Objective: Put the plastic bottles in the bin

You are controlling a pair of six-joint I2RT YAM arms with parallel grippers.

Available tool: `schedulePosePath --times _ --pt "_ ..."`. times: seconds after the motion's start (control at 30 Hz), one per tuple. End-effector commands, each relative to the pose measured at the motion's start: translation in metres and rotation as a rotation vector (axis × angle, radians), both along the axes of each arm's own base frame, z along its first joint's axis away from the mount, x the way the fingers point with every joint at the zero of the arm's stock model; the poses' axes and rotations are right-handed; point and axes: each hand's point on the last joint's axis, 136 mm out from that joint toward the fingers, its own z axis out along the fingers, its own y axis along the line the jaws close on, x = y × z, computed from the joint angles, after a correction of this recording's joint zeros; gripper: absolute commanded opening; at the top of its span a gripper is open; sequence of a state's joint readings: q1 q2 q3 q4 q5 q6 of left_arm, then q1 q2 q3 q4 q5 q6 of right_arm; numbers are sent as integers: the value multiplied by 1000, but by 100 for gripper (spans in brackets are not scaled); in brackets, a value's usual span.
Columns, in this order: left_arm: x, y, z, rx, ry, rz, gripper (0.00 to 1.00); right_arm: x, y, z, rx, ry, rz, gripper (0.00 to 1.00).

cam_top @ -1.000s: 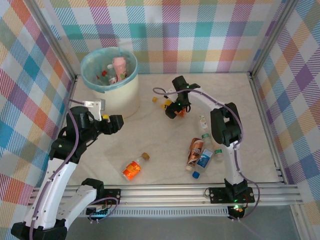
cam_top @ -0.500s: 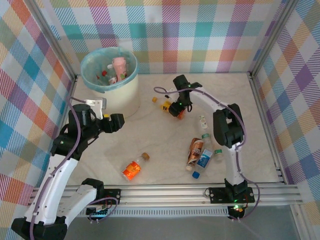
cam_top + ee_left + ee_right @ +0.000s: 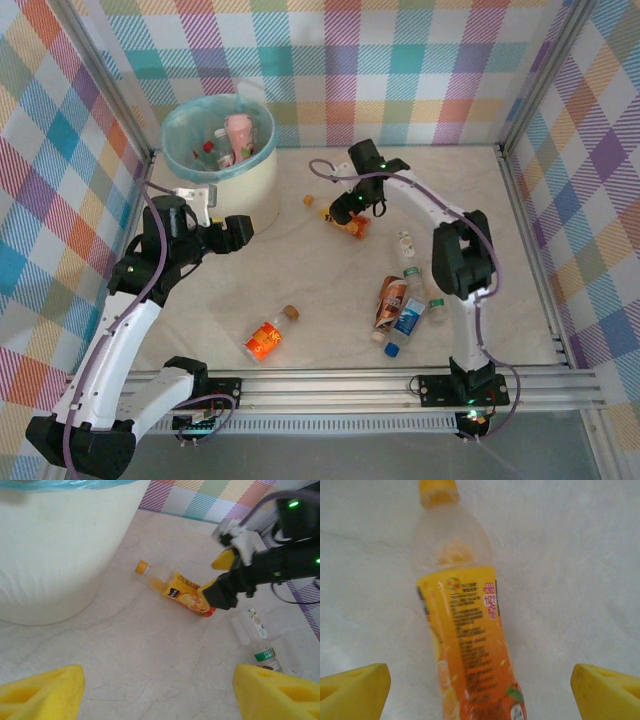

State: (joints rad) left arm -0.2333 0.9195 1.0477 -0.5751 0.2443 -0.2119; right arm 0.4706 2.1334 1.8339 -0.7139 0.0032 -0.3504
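Top view: the cream bin (image 3: 245,195) stands far left and holds a pink bottle (image 3: 238,133). The right gripper (image 3: 345,210) hangs at an orange juice bottle (image 3: 350,226) lying mid-table; contact is unclear. Left wrist view: the left gripper (image 3: 157,692) is spread wide over bare table (image 3: 125,645). Right wrist view: the jaws are wide, and the juice bottle lies between them, clear of both fingers (image 3: 355,690).

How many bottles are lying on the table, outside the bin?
6 at least: orange juice bottle between the right fingers, orange-red bottle near the front edge, clear bottle at right, then brown-label bottle, blue-label bottle and green-capped bottle crowded together. That cluster may hide another.
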Motion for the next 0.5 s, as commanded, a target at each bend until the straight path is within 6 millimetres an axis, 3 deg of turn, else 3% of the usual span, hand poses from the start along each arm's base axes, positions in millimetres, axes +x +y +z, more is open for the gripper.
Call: schedulePosePath --times 0.0,0.2,0.37,0.47 --pt "0 -1 15 -5 -44 2 78 -3 -11 -25 -67 88 -50 91" --pt "3 8 11 13 -33 60 78 -10 -7 -47 -71 176 -39 68" --pt "6 18 9 29 -41 116 79 -22 -3 -42 -33 210 -25 55" --pt "8 20 7 29 -40 137 80 -29 -4 -28 -8 200 -28 52"
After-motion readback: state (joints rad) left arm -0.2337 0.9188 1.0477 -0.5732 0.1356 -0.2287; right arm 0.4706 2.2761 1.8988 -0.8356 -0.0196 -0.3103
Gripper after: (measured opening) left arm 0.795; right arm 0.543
